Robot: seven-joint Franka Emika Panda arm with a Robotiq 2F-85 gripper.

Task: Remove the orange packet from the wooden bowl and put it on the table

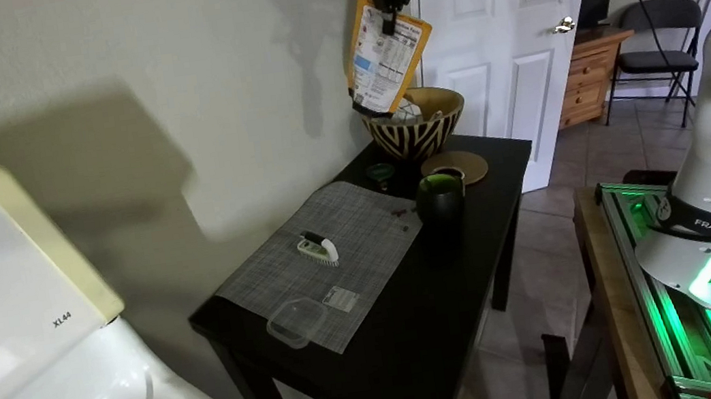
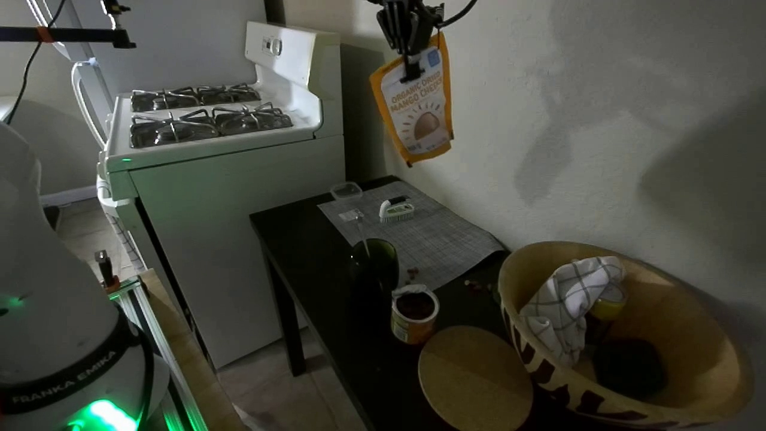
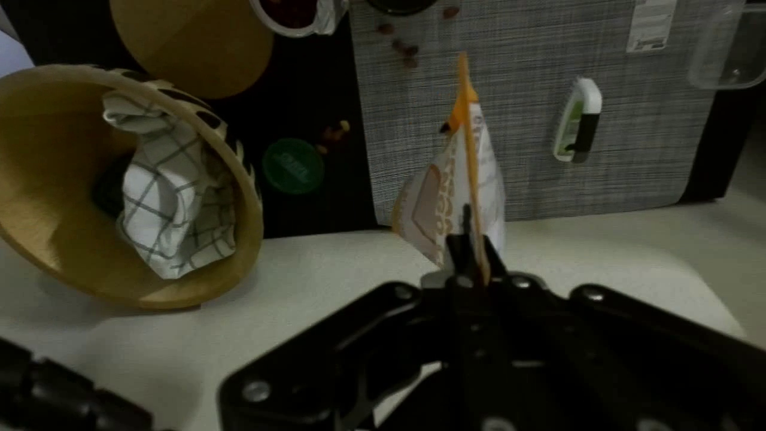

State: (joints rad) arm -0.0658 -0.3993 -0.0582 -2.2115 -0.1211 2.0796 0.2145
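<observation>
The orange packet (image 1: pixel 383 69), with white labels, hangs tilted from my gripper (image 1: pixel 389 25) in the air. In an exterior view its printed front (image 2: pixel 422 117) faces the camera, high above the table (image 2: pixel 287 224). My gripper (image 2: pixel 412 72) is shut on the packet's upper edge. In the wrist view the packet (image 3: pixel 440 200) shows nearly edge-on between the fingertips (image 3: pixel 470 254). The wooden bowl (image 2: pixel 688 317), zebra-striped outside, stands at one end of the table and holds a checked cloth (image 2: pixel 565 299) and a dark item. In the wrist view the packet is beside the bowl (image 3: pixel 54 197), over the grey mat.
A grey mat (image 1: pixel 359 226) on the table bears a brush (image 1: pixel 319 249), a clear container (image 1: pixel 296 322) and a label. A dark green vase (image 1: pixel 440 205), an open tub (image 2: pixel 414 317), a round board (image 2: pixel 476 377) and a green lid (image 3: pixel 293 166) stand nearer the bowl. A wall runs behind.
</observation>
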